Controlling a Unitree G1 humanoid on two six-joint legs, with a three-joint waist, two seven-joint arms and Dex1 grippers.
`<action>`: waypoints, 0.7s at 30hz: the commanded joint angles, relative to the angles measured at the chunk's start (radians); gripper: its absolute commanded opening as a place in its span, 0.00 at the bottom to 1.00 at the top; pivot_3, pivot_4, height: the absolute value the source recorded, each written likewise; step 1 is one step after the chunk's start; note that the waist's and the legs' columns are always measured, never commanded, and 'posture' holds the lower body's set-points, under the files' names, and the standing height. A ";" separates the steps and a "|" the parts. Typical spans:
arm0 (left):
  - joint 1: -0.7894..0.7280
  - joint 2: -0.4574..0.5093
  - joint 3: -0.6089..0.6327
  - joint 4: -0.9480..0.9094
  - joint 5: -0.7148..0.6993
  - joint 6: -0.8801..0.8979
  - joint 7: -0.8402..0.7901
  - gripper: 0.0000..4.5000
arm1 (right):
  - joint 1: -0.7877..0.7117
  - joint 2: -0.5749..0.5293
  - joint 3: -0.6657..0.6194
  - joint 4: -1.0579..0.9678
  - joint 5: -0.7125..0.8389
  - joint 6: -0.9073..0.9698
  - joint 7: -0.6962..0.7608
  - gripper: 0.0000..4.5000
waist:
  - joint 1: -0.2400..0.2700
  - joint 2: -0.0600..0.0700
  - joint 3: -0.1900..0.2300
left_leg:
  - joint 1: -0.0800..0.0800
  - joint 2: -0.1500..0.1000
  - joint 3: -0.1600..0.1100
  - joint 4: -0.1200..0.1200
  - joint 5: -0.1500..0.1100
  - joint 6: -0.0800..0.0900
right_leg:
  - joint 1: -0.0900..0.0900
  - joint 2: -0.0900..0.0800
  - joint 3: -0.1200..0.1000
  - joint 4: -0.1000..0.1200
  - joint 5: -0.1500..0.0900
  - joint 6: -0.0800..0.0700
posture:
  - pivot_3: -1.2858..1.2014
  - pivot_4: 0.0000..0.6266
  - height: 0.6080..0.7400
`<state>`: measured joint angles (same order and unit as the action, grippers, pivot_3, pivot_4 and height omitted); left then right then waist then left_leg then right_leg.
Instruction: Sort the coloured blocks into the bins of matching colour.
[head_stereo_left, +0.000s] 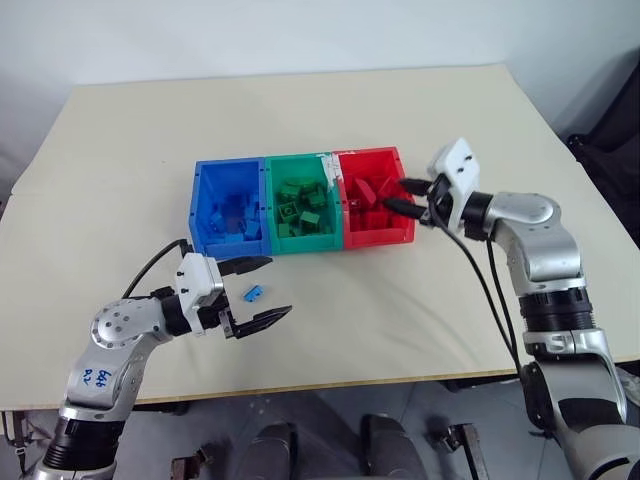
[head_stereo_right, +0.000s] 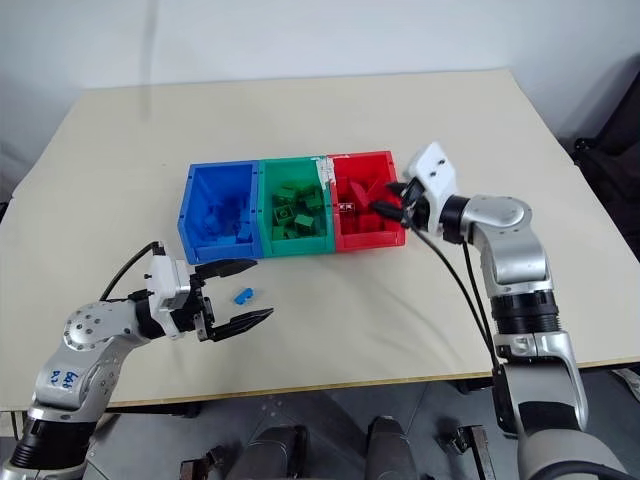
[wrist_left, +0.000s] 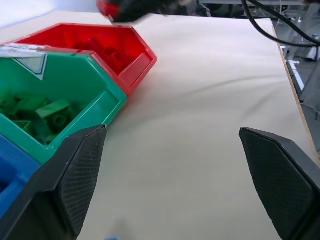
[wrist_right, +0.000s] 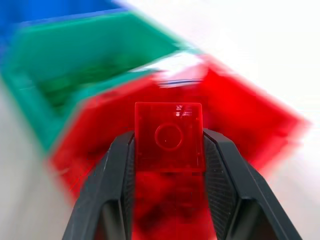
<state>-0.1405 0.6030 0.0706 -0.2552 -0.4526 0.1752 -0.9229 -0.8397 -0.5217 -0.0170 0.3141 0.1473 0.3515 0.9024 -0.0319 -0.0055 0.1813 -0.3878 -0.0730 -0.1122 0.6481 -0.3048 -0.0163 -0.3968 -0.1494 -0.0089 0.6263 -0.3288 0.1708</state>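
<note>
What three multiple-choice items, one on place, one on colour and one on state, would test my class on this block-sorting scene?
1. Where does the loose blue block lie?
A. inside the green bin
B. on the table in front of the blue bin
C. beside the red bin

2. What colour is the block held by the right tool?
A. red
B. green
C. blue

3. How does the left tool stand?
A. shut on a block
B. shut and empty
C. open and empty

Answers:
1 B: the block sits on the table just in front of the blue bin, below the left tool's fingers.
2 A: the right wrist view shows a red block clamped in the right tool, at the red bin.
3 C: its fingers are spread wide with nothing between them.
</note>
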 joint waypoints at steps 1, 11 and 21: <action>-0.010 0.000 0.000 0.010 0.001 -0.012 -0.013 1.00 | -0.038 0.006 -0.025 0.046 0.002 -0.030 -0.052 0.40 | 0.001 0.000 0.000 | 0.000 0.000 0.000 0.000 0.000 0.000 | 0.000 0.000 0.000 0.000 0.000 0.000 | 0.52 0.24 1.00; 0.077 0.038 0.111 0.052 -0.004 -0.038 -0.002 1.00 | 0.107 -0.033 -0.020 -0.102 0.100 -0.178 0.128 1.00 | 0.004 0.000 0.000 | -0.001 0.000 -0.001 0.000 0.000 0.000 | 0.000 0.000 0.000 0.000 0.000 0.000 | 0.52 0.24 1.00; 0.347 0.127 0.388 0.132 0.003 -0.133 -0.032 1.00 | 0.517 -0.132 -0.052 -0.354 0.304 -0.342 0.466 1.00 | 0.008 0.000 0.000 | 0.000 0.002 -0.001 0.001 -0.001 0.002 | 0.003 -0.001 0.000 -0.003 0.000 0.000 | 0.52 0.24 1.00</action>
<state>0.1925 0.7152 0.3948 -0.1078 -0.4312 0.0703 -0.9418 -0.3202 -0.6477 -0.0471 0.0023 0.4120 0.0436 1.3428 -0.0240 -0.0058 0.1813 -0.3876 -0.0712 -0.1124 0.6494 -0.3063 -0.0140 -0.3939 -0.1502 -0.0090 0.6232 -0.3287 0.1711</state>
